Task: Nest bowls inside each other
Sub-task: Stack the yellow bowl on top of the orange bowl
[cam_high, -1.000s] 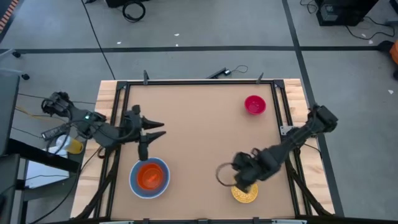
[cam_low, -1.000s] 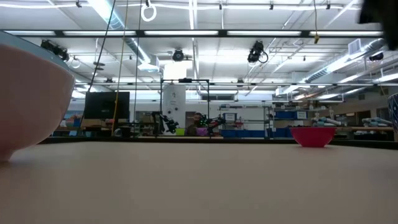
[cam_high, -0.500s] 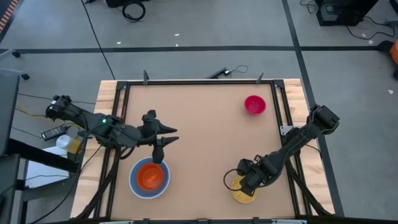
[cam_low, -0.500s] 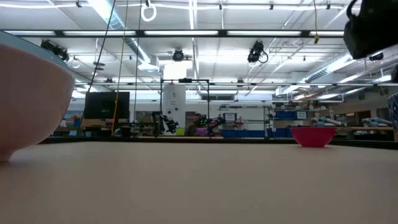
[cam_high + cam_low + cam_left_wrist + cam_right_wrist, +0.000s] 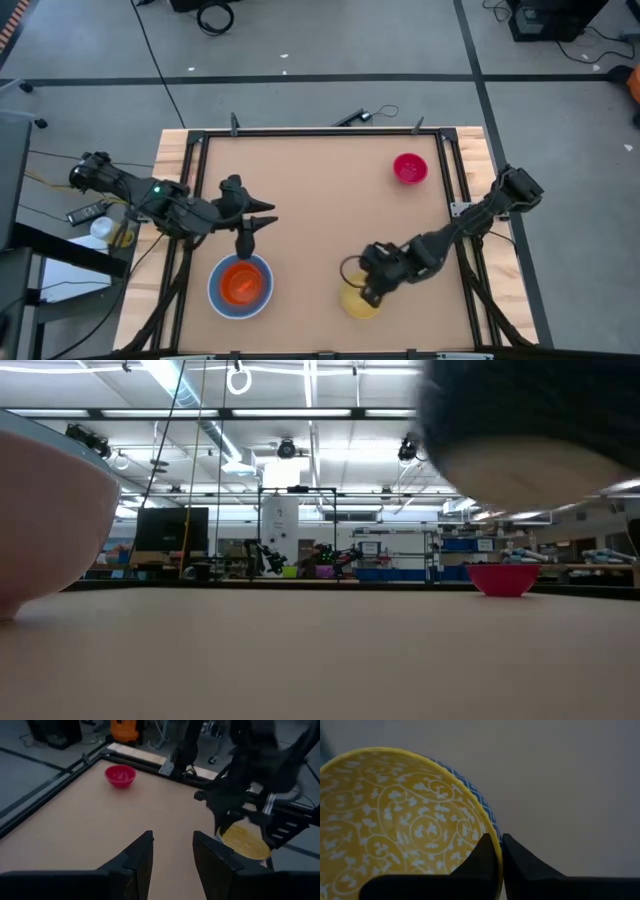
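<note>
The yellow bowl [image 5: 356, 302] has white scrolls inside and a blue pattern outside [image 5: 395, 825]. It hangs near the table's front, right of the middle, with my right gripper [image 5: 368, 287] shut on it. In the low view it is a blur above the table [image 5: 520, 455]. An orange bowl [image 5: 240, 283] sits inside a light blue bowl [image 5: 215, 297] at the front left. My left gripper [image 5: 256, 222] [image 5: 172, 852] hovers open just beyond that pair. A magenta bowl [image 5: 410, 168] rests on its base at the far right. My right gripper pinches the yellow bowl's rim [image 5: 494, 838], with one finger [image 5: 486, 857] inside the bowl and the other outside it. The fingers come slanting down from the table's right side. The bowl hangs below them, lifted clear of the table.
A black frame rail [image 5: 320, 131] runs round the brown tabletop. Bare board lies between the two front bowls and across the middle. The light blue bowl's pale wall [image 5: 45, 520] fills the left of the low view. The room behind holds benches and equipment.
My right gripper has sunk onto the yellow bowl and shut on its rim. It has then carried the bowl toward the table's left, lifting it clear of the board. The blue-and-orange pair and the magenta bowl have stayed where they were.
</note>
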